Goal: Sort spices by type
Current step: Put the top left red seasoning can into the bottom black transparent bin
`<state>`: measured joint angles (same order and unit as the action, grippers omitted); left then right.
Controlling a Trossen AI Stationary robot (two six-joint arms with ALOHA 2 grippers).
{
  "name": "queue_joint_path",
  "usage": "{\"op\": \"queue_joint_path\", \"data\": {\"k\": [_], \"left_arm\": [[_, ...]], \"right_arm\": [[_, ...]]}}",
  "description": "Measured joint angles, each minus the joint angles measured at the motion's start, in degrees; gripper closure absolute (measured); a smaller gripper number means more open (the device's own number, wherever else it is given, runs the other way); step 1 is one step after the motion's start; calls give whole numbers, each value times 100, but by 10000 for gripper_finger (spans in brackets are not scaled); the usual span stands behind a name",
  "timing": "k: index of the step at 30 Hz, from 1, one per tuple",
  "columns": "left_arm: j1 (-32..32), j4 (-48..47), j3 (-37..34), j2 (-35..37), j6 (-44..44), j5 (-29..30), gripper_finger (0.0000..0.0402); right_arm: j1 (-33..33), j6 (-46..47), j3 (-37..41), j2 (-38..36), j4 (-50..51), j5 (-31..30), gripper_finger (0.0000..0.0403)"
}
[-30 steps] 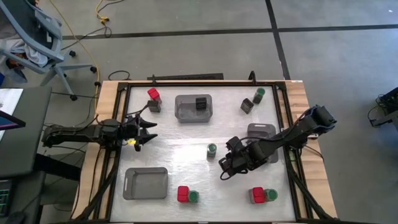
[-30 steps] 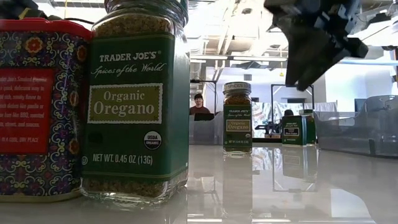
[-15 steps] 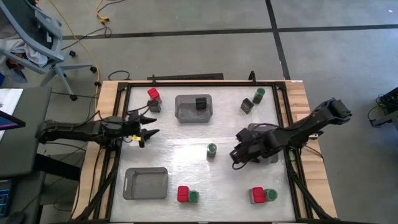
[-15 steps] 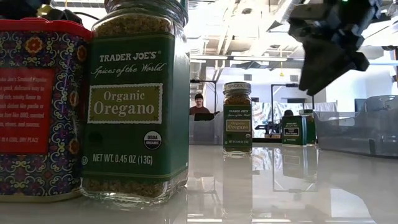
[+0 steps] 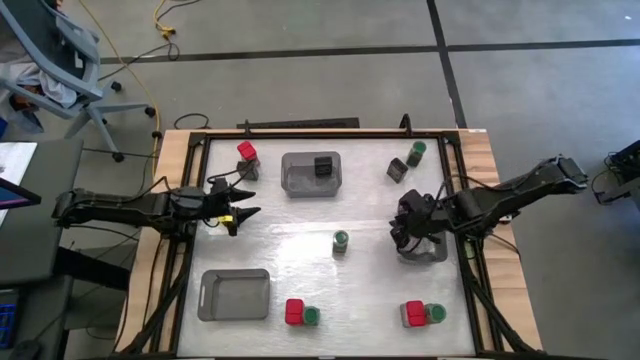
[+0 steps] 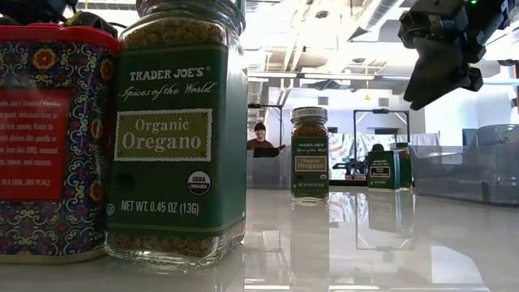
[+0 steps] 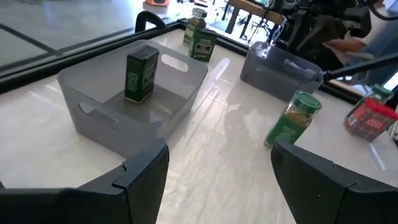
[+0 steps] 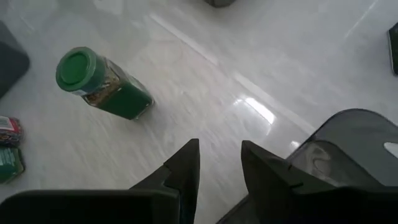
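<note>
Right gripper (image 5: pixel 409 225), jaws narrow & empty, hangs over the grey plastic tray (image 5: pixel 424 247) at tabletop's right edge, drawing back & up, away from the green-lidded round oregano jar (image 5: pixel 341 241) mid-table; left gripper (image 5: pixel 238 203) waits wide, empty, near left edge.

A lab is shown: a framed test table (image 5: pixel 330 230), concrete floor, loose cables (image 5: pixel 160 25), an office chair (image 5: pixel 60 60).
</note>
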<state>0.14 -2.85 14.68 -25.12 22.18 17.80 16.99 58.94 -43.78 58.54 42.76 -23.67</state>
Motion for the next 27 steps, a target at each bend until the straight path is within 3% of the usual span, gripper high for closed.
{"op": "queue_joint_path", "data": {"k": [8,15,27], "left_arm": [[0,31,2,0,-257,72,125],[0,-25,4,0,-197,146,82],[0,174,6,0,639,147,77]], "right_arm": [[-161,-336,14,-172,-3,1,258],[-183,-350,14,-153,3,2,258],[-183,-397,12,-153,5,3,258]]}}
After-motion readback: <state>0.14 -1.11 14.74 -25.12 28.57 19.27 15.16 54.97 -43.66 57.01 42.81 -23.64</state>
